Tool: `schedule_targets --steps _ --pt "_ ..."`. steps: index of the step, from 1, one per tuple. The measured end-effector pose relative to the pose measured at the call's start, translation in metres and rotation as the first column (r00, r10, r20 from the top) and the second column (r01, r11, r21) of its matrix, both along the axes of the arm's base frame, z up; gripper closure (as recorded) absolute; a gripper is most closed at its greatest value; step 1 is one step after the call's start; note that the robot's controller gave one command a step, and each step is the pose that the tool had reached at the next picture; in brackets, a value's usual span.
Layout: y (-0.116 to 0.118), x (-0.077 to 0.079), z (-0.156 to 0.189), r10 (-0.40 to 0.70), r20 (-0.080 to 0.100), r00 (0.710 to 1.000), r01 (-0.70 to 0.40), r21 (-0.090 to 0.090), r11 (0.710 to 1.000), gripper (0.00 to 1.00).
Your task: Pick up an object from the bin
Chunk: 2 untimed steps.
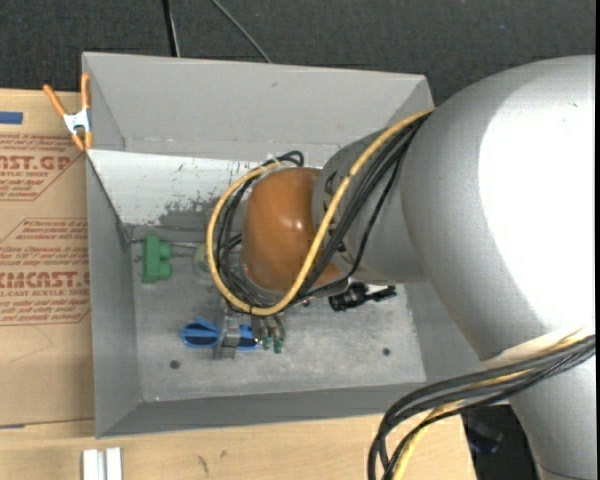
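grey bin (330, 368) holds green block (156, 259); pincer (250, 340) beside blue thing (200, 336)

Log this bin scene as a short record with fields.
container: grey metal bin
gripper: gripper low near the bin's front, just right of a blue thing
nearest thing: small blue object, front left of the floor
other things: green block at left; black piece at right
held: cannot tell
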State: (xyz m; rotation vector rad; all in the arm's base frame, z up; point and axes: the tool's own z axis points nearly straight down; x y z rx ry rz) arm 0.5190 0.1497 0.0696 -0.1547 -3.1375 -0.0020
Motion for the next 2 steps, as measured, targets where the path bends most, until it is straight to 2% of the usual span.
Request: schedule_targets --steps 1,2 --pt "0.019 -0.017 0.107 0.05 0.007 0.999 -0.05 0.002 0.999 1.0" --pt "0.009 -0.008 0.196 0.033 0.01 0.999 -0.033 0.002 0.999 1.0"
